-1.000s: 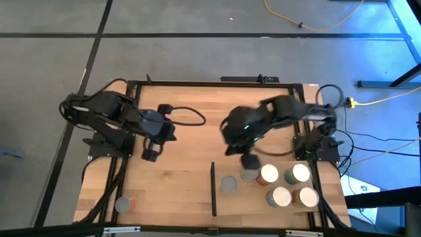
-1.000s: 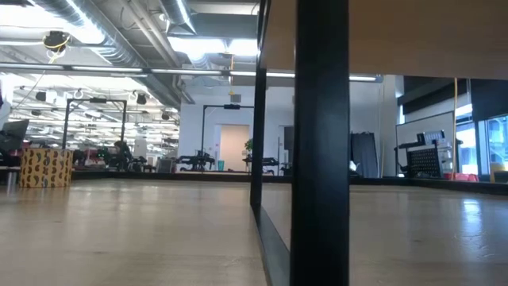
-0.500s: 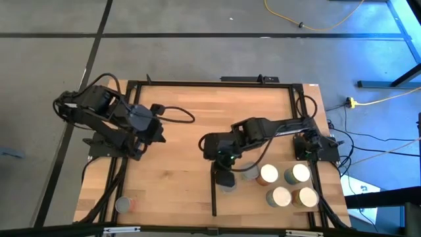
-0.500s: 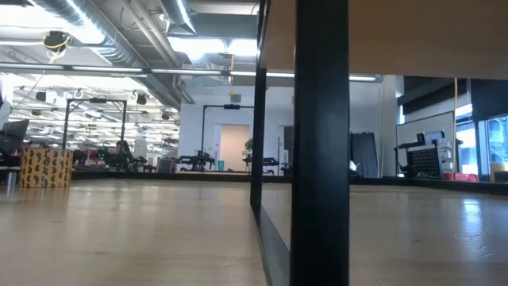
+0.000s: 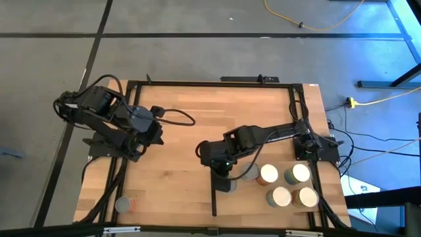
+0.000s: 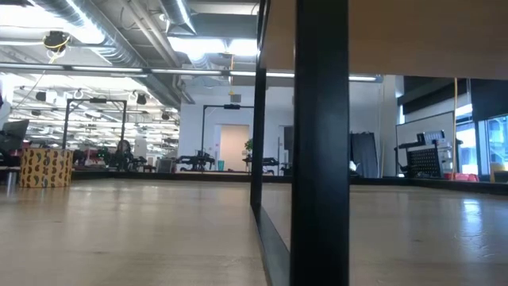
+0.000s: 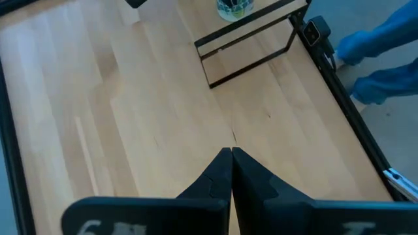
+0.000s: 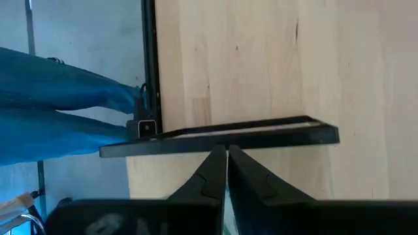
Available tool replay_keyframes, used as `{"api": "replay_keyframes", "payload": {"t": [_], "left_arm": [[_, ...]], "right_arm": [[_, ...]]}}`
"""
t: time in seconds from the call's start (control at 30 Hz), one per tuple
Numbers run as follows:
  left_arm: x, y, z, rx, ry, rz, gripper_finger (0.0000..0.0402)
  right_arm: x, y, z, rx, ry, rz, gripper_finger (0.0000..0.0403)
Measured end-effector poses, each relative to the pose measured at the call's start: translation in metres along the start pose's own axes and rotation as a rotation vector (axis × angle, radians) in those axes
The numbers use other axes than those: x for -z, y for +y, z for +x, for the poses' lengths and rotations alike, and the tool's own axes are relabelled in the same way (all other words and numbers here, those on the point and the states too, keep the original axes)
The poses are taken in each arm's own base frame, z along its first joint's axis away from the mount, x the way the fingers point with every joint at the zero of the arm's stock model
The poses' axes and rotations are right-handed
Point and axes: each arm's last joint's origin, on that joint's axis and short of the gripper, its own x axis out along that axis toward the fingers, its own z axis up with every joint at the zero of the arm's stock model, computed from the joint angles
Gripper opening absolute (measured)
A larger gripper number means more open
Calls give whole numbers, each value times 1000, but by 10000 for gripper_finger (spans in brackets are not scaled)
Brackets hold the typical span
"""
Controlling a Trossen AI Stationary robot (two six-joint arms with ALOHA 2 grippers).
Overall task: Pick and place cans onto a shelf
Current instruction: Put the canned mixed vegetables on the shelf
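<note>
Here, silver- and white-topped cans [image 5: 281, 184] stand upright on the pale shelf [image 5: 329, 201]. The right gripper [image 5: 222, 172], fingers pressed together, hovers beside its black strip [image 5: 213, 191].

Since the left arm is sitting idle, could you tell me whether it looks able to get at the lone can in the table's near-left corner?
Probably yes. The lone can stands apart on the left arm's side of the table, with bare wood around it. The left claw, shut, would have to open first. The black strip and right claw lie farther right.
</note>
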Motion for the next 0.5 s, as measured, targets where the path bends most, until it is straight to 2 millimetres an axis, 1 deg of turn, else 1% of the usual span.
{"api": "replay_keyframes", "payload": {"t": [0.3, 0.5], "left_arm": [[0, 0, 0, 0, 0, 0, 0], [0, 0, 0, 0, 0, 1, 0]], "right_arm": [[11, 5, 2, 25, 74, 20, 20], [17, 13, 3, -8, 113, 8, 20]]}}
